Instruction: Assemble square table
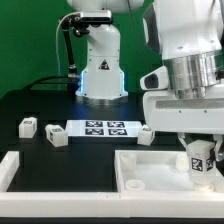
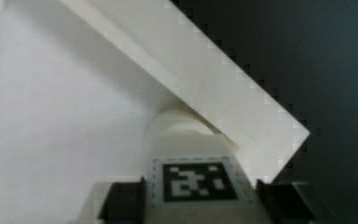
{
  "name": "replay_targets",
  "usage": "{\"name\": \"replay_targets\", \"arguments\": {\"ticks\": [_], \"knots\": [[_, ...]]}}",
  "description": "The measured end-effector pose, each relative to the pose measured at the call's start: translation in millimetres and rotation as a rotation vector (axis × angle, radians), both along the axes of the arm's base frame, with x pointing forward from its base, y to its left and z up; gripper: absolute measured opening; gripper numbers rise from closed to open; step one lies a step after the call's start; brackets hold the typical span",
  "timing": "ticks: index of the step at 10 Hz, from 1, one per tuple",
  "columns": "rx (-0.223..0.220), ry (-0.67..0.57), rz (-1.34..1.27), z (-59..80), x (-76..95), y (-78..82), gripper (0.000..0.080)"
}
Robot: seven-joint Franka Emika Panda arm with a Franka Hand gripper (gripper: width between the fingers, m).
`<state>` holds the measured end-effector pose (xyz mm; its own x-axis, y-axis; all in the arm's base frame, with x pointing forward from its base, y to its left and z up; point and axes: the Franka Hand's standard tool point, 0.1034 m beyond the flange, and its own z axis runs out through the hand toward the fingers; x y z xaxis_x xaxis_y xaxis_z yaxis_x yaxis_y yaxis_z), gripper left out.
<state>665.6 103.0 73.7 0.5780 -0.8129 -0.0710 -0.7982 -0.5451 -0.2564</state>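
Note:
My gripper (image 1: 198, 166) is shut on a small white block leg (image 1: 198, 157) with a black-white tag. It holds the leg upright over the right-hand corner of the white square table top (image 1: 140, 168), inside its raised rim. In the wrist view the tagged leg (image 2: 197, 181) sits between the two dark fingers (image 2: 126, 202). Its rounded end points into the corner of the top (image 2: 69, 120), close to the rim (image 2: 220, 85). Whether the leg touches the top I cannot tell. Three more legs (image 1: 28, 126) (image 1: 57, 137) (image 1: 146, 135) lie on the black table.
The marker board (image 1: 105, 128) lies flat between the loose legs. A long white L-shaped rail (image 1: 14, 172) runs along the exterior view's left front. The arm's white base (image 1: 100, 60) stands at the back.

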Motion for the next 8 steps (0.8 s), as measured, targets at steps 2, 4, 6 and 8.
{"name": "replay_targets", "arguments": {"ticks": [2, 4, 6, 8], "knots": [[0.125, 0.041, -0.337, -1.0, 0.9, 2.1, 0.0292], [0.18, 0.085, -0.509, -2.5, 2.2, 11.9, 0.0292], [0.157, 0.075, -0.403, -2.9, -0.5, 13.0, 0.0307], [0.071, 0.075, 0.094, 0.9, -6.9, 15.5, 0.06]]}}
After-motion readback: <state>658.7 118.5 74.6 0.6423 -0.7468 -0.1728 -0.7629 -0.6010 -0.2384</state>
